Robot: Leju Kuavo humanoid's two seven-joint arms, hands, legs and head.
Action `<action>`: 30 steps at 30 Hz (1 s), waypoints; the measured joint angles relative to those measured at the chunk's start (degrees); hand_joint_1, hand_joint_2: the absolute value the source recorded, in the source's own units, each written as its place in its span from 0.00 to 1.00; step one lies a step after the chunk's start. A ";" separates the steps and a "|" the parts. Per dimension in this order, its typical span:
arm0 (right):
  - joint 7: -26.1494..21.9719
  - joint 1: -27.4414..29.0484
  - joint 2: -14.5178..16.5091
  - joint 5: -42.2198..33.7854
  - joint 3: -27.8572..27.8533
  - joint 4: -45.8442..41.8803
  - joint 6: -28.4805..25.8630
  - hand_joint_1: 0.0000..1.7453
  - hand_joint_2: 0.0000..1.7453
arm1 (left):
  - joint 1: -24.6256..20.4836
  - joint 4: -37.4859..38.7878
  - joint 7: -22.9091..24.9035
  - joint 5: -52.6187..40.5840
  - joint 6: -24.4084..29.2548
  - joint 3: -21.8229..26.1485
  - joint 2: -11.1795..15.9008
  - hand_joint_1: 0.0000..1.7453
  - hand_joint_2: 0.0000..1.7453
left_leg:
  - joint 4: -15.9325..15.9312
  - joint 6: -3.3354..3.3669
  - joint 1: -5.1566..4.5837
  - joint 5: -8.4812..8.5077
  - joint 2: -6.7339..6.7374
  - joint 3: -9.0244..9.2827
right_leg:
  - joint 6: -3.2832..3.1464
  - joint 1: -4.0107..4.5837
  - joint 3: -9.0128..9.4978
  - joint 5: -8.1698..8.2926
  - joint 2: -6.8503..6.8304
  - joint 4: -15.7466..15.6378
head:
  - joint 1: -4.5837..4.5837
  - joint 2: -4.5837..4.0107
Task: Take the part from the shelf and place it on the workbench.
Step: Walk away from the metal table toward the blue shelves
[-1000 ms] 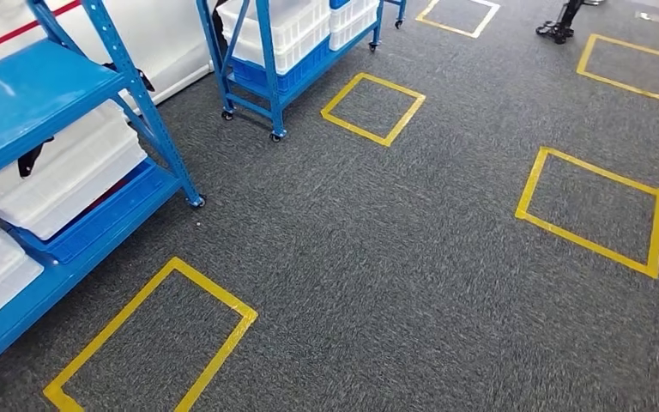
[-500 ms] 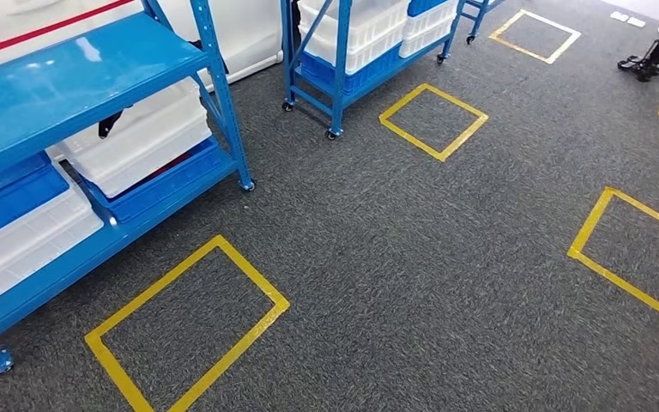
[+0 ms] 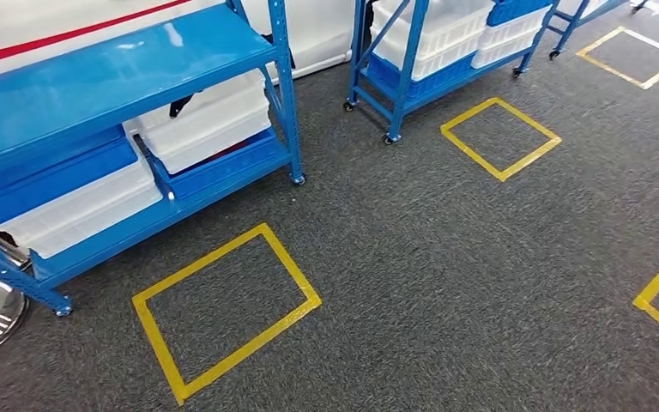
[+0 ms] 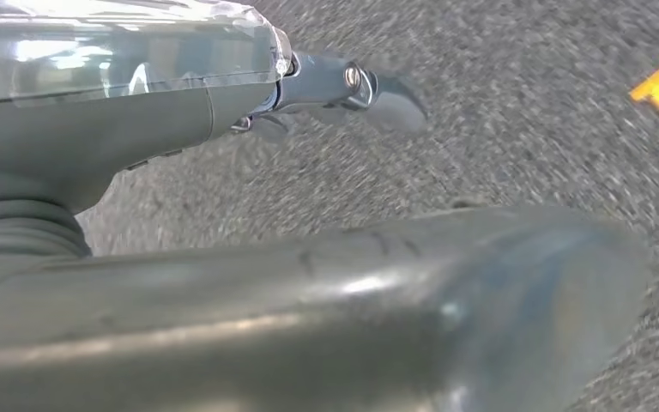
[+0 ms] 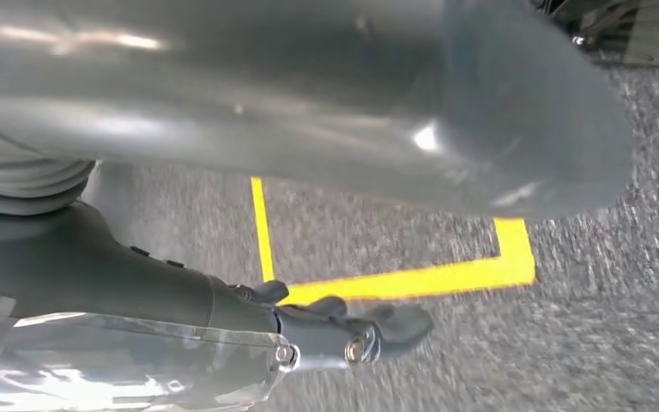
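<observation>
Approach step, nothing picked yet. Shelf (image 3: 120,77) sits at the upper left of the head view, blue frame on casters, white bins (image 3: 210,120) and blue bins (image 3: 51,172) on its lower level. A second shelf (image 3: 412,51) stands further back. Yellow floor square (image 3: 223,309) lies just in front of the near shelf's front edge.

Left hand (image 4: 343,94): hangs over the carpet, fingers apart, holding nothing. Right hand (image 5: 343,330): same, loose fingers over a yellow tape corner (image 5: 506,257), nothing in it.

Part: can't identify it. Probably in one of the bins; a dark item (image 3: 180,105) pokes out at the white bin's back edge, too small to call. So no read on which way it points or its long axis.

To do this step well: finish squaring up to the shelf's front edge, likely standing in the yellow square, and keep arms down until the bins are centred in view. Then check part orientation before reaching.
</observation>
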 joint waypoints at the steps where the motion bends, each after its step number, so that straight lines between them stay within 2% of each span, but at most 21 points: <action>1: -0.03 0.13 0.00 0.09 0.04 0.01 0.01 0.00 0.00 | -0.08 0.00 -0.10 0.04 -0.02 -0.01 -0.02 0.00 0.00 | 3.63 -0.17 -0.03 -2.01 1.65 -1.71 | -0.23 0.12 0.03 -0.03 -0.90 -0.05 | -0.02 0.00; 2: -0.05 0.24 0.00 0.21 0.07 0.01 0.02 0.00 0.00 | -0.16 0.00 -0.20 0.09 -0.04 -0.01 -0.03 0.00 0.00 | 7.43 -0.39 0.10 -3.74 2.44 -3.42 | -0.32 0.23 0.01 -0.07 -1.91 0.00 | -0.02 0.00; 3: -0.06 0.29 0.00 0.31 0.08 0.01 0.04 0.00 0.00 | -0.16 0.01 -0.28 0.19 -0.08 -0.01 -0.02 0.00 0.00 | 10.08 -0.61 0.19 -4.59 2.79 -4.53 | -0.33 0.30 0.00 -0.15 -2.88 0.07 | -0.02 0.00; 4: -0.07 0.29 0.02 0.41 0.10 0.01 0.04 0.00 0.00 | -0.09 0.01 -0.34 0.26 -0.11 -0.01 -0.02 0.00 0.00 | 10.83 -0.83 0.26 -4.40 2.99 -4.68 | -0.28 0.34 -0.01 -0.23 -3.79 0.15 | -0.03 0.00; 5: -0.08 0.25 0.04 0.46 0.11 0.01 0.04 0.00 0.00 | -0.01 0.01 -0.37 0.34 -0.14 0.00 -0.02 0.00 0.00 | 9.44 -0.99 0.33 -3.27 3.26 -3.74 | -0.18 0.33 -0.01 -0.35 -4.63 0.27 | -0.03 0.00; 7: -0.08 0.16 0.10 0.52 0.15 0.01 0.07 0.00 0.00 | 0.01 0.01 -0.40 0.44 -0.16 0.01 0.05 0.00 0.00 | 1.60 -0.95 0.31 0.06 5.34 0.71 | 0.23 0.40 0.07 -0.77 -6.18 0.73 | -0.03 0.00; 9: -0.08 0.10 0.13 0.54 0.17 0.01 0.14 0.00 0.00 | -0.18 0.01 -0.41 0.46 -0.17 0.02 0.13 0.00 0.00 | -4.09 -0.24 0.09 1.74 7.15 3.78 | 0.82 0.66 0.20 -1.24 -7.43 1.25 | -0.02 0.00; 10: -0.08 0.01 0.13 0.55 0.17 0.01 0.17 0.00 0.00 | -0.22 0.01 -0.41 0.46 -0.17 0.02 0.14 0.00 0.00 | -4.70 0.19 -0.04 1.71 7.26 3.97 | 1.11 0.80 0.28 -1.36 -7.94 1.36 | -0.02 0.00; 12: -0.08 -0.28 0.13 0.55 0.17 0.00 0.19 0.00 0.00 | -0.06 0.01 -0.40 0.46 -0.17 0.02 0.15 0.00 0.00 | -4.77 0.97 0.01 2.02 5.93 3.77 | 1.71 0.79 0.48 -1.53 -8.75 1.43 | -0.02 0.00; 14: -0.08 -0.48 0.11 0.56 0.19 -0.01 0.20 0.00 0.00 | 0.07 0.01 -0.40 0.46 -0.18 0.02 0.14 0.00 0.00 | -5.12 1.71 0.24 2.45 4.74 3.72 | 2.38 0.48 -0.02 -3.09 -6.66 3.14 | -0.01 0.00; 16: -0.08 -0.36 0.12 0.57 0.21 0.01 0.22 0.00 0.00 | -0.11 0.01 -0.39 0.48 -0.18 0.02 0.13 0.00 0.00 | -5.26 2.22 0.36 2.84 3.56 3.49 | 2.80 0.12 -2.59 -6.86 -2.94 9.11 | 0.00 0.00; 17: -0.07 -0.23 0.13 0.58 0.21 0.01 0.23 0.00 0.00 | -0.22 0.01 -0.38 0.48 -0.17 0.02 0.13 0.00 0.00 | -5.23 2.34 0.35 2.98 2.84 3.29 | 2.89 0.02 -4.45 -8.78 -1.93 13.12 | 0.00 0.00; 18: -0.05 -0.13 0.13 0.59 0.21 0.01 0.23 0.00 0.00 | -0.28 0.01 -0.37 0.49 -0.15 0.02 0.13 0.00 0.00 | -5.19 2.36 0.33 3.08 1.99 3.14 | 2.95 -0.04 -5.92 -9.85 -1.47 16.28 | 0.00 0.00; 19: -0.02 -0.04 0.13 0.62 0.21 0.01 0.23 0.00 0.00 | -0.28 0.01 -0.35 0.49 -0.13 0.02 0.13 0.00 0.00 | -5.14 2.33 0.32 3.16 1.14 3.05 | 2.96 -0.08 -6.66 -9.85 -1.29 17.78 | 0.00 0.00; 20: 0.00 0.00 0.13 0.67 0.21 0.01 0.23 0.00 0.00 | -0.24 0.01 -0.33 0.51 -0.10 0.02 0.13 0.00 0.00 | -5.07 2.24 0.32 3.22 0.23 3.03 | 2.92 -0.13 -6.30 -8.57 -1.16 16.92 | 0.00 0.00; 21: 0.01 0.01 0.12 0.71 0.21 0.01 0.22 0.00 0.00 | -0.21 0.01 -0.31 0.52 -0.08 0.02 0.13 0.00 0.00 | -4.99 2.12 0.34 3.26 -0.65 3.04 | 2.81 -0.22 -4.83 -6.37 -0.74 13.71 | 0.00 0.00; 23: 0.02 0.06 0.11 0.82 0.22 0.02 0.21 0.00 0.00 | -0.27 0.01 -0.30 0.58 -0.05 0.02 0.10 0.00 0.00 | -4.72 1.68 0.32 3.32 -2.20 2.85 | 2.57 -0.46 -1.41 -2.63 2.24 5.84 | -0.01 0.00; 25: 0.02 0.07 0.12 1.02 0.24 0.02 0.21 0.00 0.00 | -0.39 0.01 -0.32 0.71 -0.05 0.02 0.08 0.00 0.00 | -4.59 0.95 0.32 3.51 -3.53 2.36 | 2.38 -0.48 -0.07 -1.62 4.31 2.31 | -0.01 0.00; 27: 0.05 -0.07 0.15 1.40 0.26 0.03 0.21 0.00 0.00 | -0.27 0.01 -0.34 0.83 -0.13 0.02 0.10 0.00 0.00 | -4.76 0.12 0.38 3.90 -4.88 1.94 | 1.88 -0.38 -0.05 -1.47 3.13 2.10 | -0.01 0.00; 28: 0.08 -0.13 0.19 1.57 0.27 0.03 0.20 0.00 0.00 | -0.12 0.01 -0.35 0.85 -0.25 0.02 0.09 0.00 0.00 | -4.50 -0.17 0.40 3.76 -4.45 1.66 | 1.45 -0.41 0.01 -1.28 2.30 1.88 | -0.01 0.00; 30: -0.08 -0.05 0.26 1.67 0.28 0.02 0.07 0.00 0.00 | -0.05 0.01 -0.50 0.90 -0.75 0.02 0.08 0.00 0.00 | -1.36 -0.53 0.29 1.64 -1.30 0.05 | 0.50 -0.49 0.03 -0.99 0.70 1.39 | -0.03 0.00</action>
